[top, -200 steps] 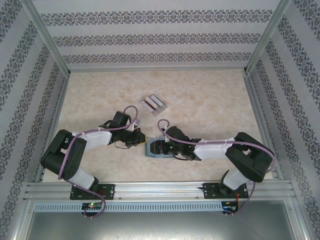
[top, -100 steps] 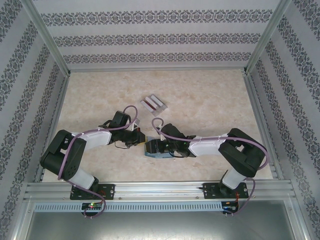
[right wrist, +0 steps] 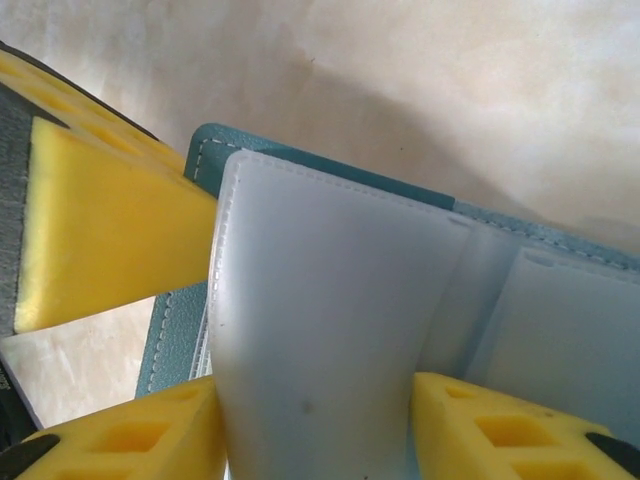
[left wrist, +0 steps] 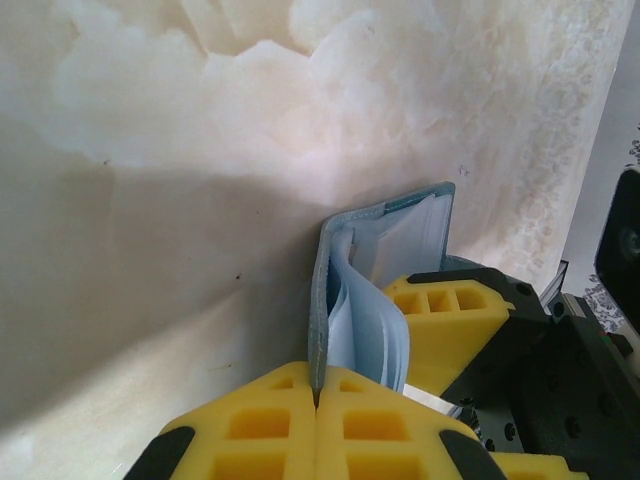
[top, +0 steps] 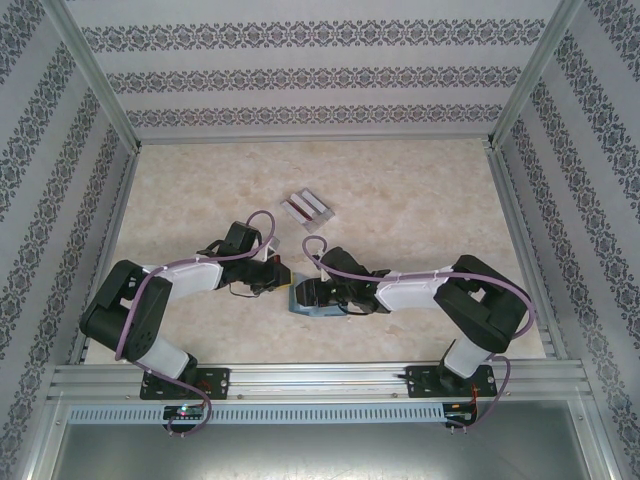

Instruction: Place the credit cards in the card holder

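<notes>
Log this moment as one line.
left gripper: shut on card holder edge | right gripper: pinching inner pocket | credit cards: on table

The card holder (right wrist: 330, 300) stands open against the pale marbled bench (right wrist: 450, 90), its teal cover edge showing around a blue-grey pocket flap. That flap sits between the right tool (right wrist: 315, 435) and its yellow fingers, touching both. The left tool (right wrist: 170, 190) meets the teal edge at left.
</notes>
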